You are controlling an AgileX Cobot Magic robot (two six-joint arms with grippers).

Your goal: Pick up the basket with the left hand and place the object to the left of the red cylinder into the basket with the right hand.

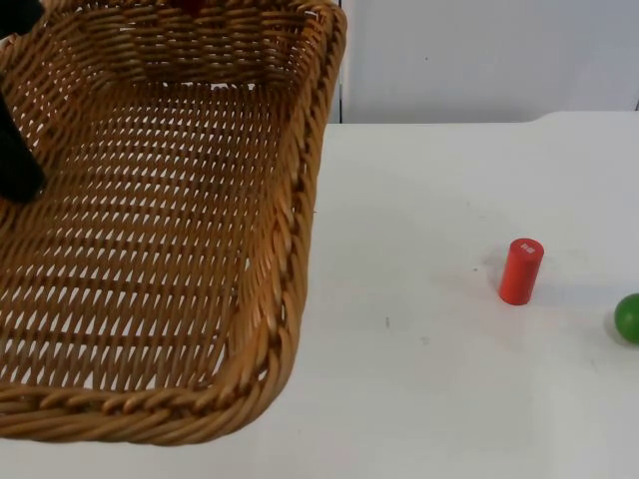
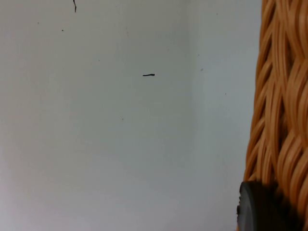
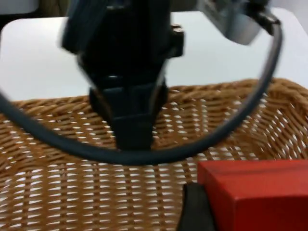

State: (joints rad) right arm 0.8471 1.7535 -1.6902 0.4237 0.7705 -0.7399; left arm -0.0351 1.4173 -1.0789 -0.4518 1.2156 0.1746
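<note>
Basket point(image 1: 150, 249) held up over the white surface point(image 1: 449, 349), red block point(image 3: 255, 195) above it.
Left pincer point(image 3: 130, 122) clamps the basket's rim; right pincer point(image 3: 204, 211) holds the red block over the basket's inside. Red cylinder point(image 1: 520, 270) stands on the surface, green ball point(image 1: 628, 317) near it.

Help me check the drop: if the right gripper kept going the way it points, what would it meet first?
Most likely the woven floor of the basket: the right gripper, shut on a red block, points into it. Depth is unclear. The left gripper holds the far rim.
</note>
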